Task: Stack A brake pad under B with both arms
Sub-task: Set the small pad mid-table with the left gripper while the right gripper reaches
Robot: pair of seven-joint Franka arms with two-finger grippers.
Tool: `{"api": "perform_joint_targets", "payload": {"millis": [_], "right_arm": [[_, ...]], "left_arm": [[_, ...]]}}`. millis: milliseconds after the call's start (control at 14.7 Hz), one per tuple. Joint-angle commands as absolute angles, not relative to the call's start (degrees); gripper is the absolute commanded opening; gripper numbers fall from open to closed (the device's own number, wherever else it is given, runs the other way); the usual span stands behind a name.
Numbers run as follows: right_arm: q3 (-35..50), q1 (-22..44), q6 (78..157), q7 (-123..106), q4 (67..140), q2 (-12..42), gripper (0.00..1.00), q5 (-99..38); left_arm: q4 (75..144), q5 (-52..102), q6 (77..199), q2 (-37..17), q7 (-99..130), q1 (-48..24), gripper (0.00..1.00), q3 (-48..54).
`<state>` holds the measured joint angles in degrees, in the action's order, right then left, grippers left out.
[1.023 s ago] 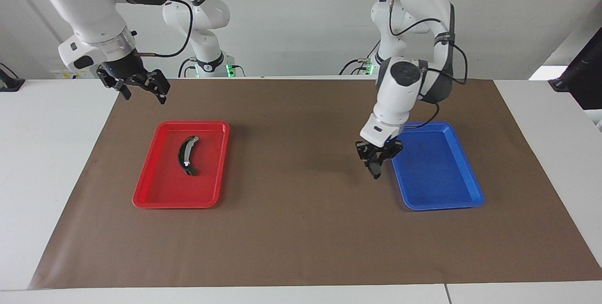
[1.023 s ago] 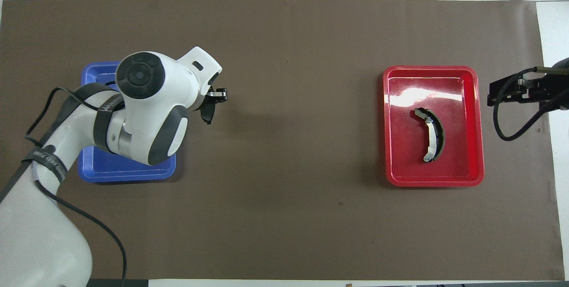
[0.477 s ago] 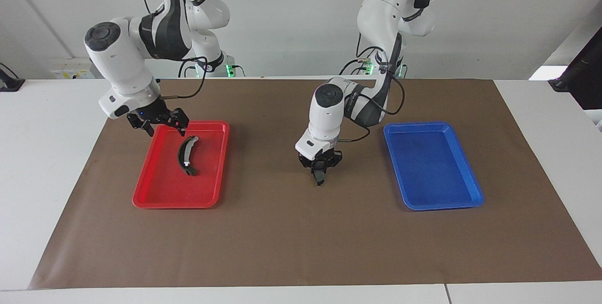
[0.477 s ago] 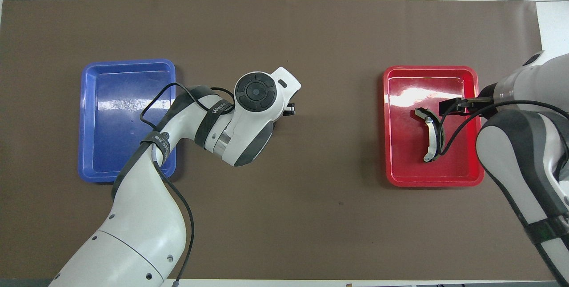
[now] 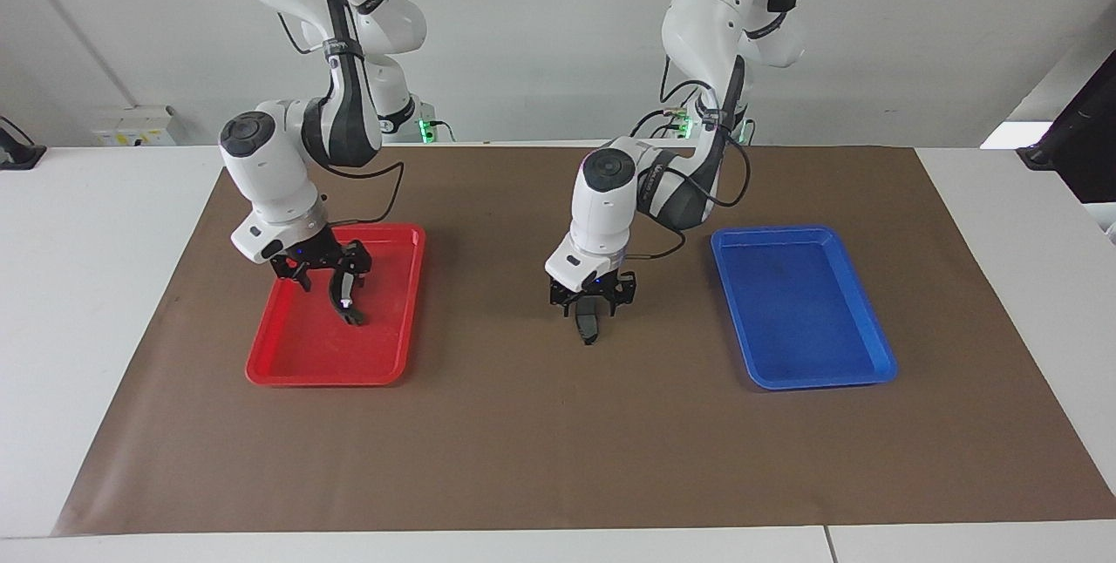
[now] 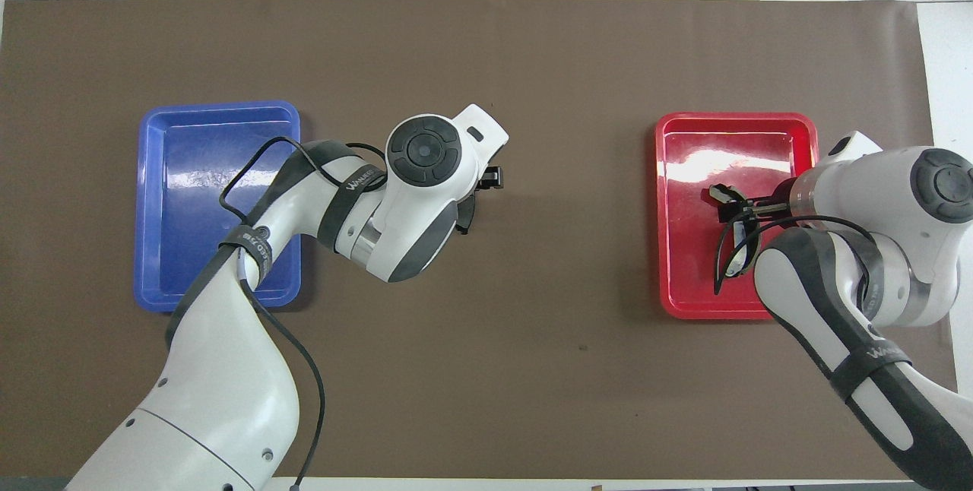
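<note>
Seeing brown mat (image 5: 558, 423) on surface, blue tray (image 5: 859, 352) bare, red tray (image 5: 288, 362) holding B (image 5: 347, 306). My left tool (image 5: 589, 319) letting go of A brake pad (image 5: 589, 329) over mat middle. Right tool (image 5: 324, 277) spread wide, straddling B.

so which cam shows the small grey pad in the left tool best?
The facing view. There the A brake pad shows below the left tool, over the brown mat between the two trays. In the overhead view the left arm's wrist covers nearly all of it; only a dark sliver shows.
</note>
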<state>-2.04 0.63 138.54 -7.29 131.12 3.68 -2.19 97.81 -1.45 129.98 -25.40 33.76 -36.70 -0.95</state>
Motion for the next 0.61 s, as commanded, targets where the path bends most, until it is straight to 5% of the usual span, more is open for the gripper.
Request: {"api": "perform_joint_targets", "payload": {"millis": [0,273,545], "right_arm": [[-1.7,-0.2,142.2,-9.9,134.4,3.5,0.99,-3.7],[-1.7,-0.2,143.1,-9.9,135.1,5.5,0.97,-3.7],[-1.7,-0.1,142.6,-10.5,134.9,5.5,0.73,-3.6]], "left_arm": [[107.7,-1.1,128.8,-13.5,28.7,-30.7,1.0,-1.1],[110.6,-1.1,118.8,-5.6,15.5,-20.7,1.0,-1.0],[110.0,-1.1,113.6,-0.3,14.2,-12.1,1.0,-1.2]]}}
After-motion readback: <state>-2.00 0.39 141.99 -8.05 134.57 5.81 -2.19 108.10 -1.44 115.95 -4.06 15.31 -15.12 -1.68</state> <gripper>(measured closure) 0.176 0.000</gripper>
